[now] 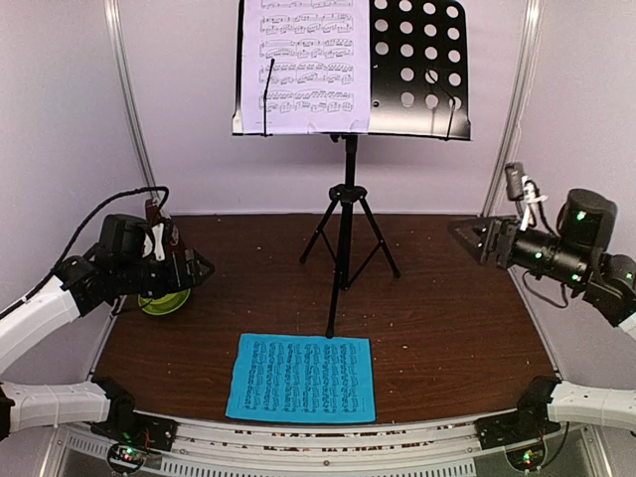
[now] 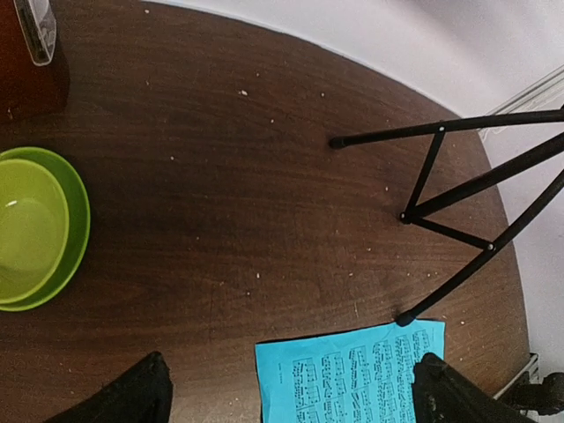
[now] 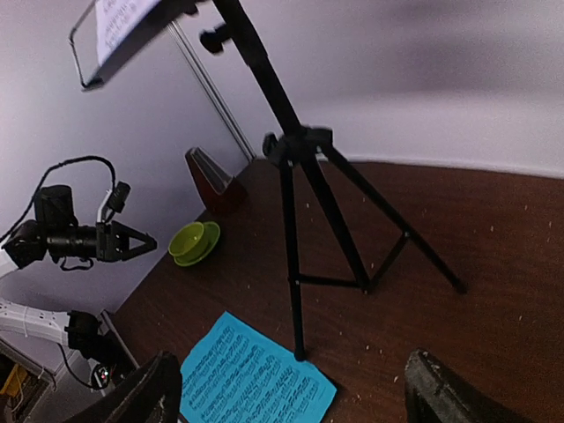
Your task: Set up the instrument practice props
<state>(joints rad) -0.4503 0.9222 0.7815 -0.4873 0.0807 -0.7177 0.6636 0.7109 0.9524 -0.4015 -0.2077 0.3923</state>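
Music stand: a black stand on a tripod, upright in the middle of the table and nearer its far edge. Its holed metal desk is at the top, tilted back.
Tripod legs: three legs spread on the wood. The foot of the nearest leg is right at the far edge of the blue sheet, but whether it touches the paper cannot be told.
White sheet: a printed page of music stands on the left half of the desk with a thin wire arm across it. The right half of the desk is bare metal.
Blue sheet: a printed page of music lies flat at the middle of the table's near edge.
Metronome: a small brown wooden pyramid stands upright at the far left corner, just beyond the bowl. In the top view the left arm mostly hides it.
Green bowl: it sits upright near the table's left edge.
Left gripper: it hangs in the air on the near side of the bowl, pointing toward the stand. Its two fingers are spread wide with nothing between them.
Right gripper: it is raised over the right side of the table, pointing toward the stand. Its fingers are spread apart and hold nothing.
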